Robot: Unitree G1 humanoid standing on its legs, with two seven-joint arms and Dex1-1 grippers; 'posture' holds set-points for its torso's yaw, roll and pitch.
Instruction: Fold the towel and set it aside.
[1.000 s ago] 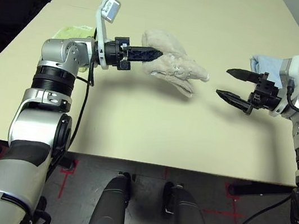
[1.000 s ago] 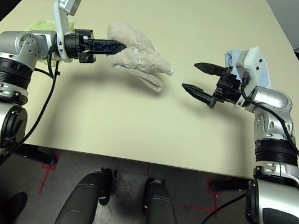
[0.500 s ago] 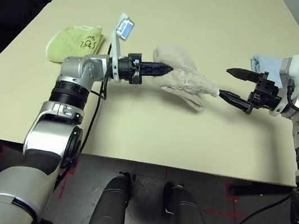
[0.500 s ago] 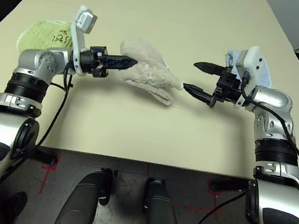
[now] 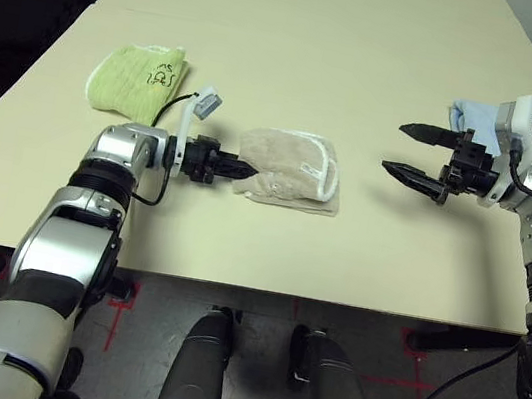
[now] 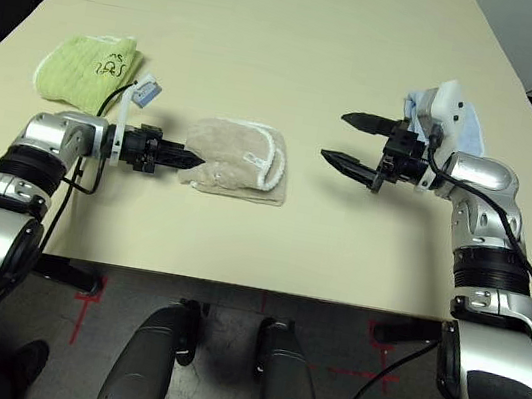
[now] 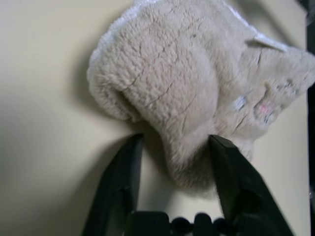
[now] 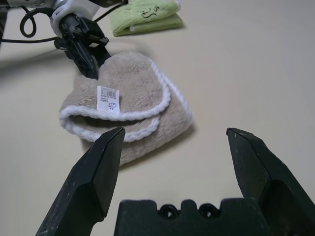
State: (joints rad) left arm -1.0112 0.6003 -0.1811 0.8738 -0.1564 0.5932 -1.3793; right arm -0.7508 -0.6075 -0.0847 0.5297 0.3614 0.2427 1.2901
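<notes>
The beige towel (image 5: 291, 168) with white stitched edging lies folded in a low heap on the table, a small white label on top (image 8: 107, 99). My left gripper (image 5: 236, 167) rests low at the towel's left edge. In the left wrist view its black fingers (image 7: 125, 182) stand apart, open, with a lobe of the towel (image 7: 187, 83) bulging between them. My right gripper (image 5: 396, 147) hovers open to the right of the towel, clear of it, with nothing between its fingers (image 8: 98, 167).
A yellow-green folded towel (image 5: 138, 78) lies at the back left, behind my left arm. A light blue folded towel (image 5: 471, 119) sits behind my right wrist. Bare tabletop (image 5: 302, 33) stretches beyond the towels.
My left gripper came down and back toward the near left, laying the lifted towel on the table, and its fingers have parted. The right gripper has hardly moved.
</notes>
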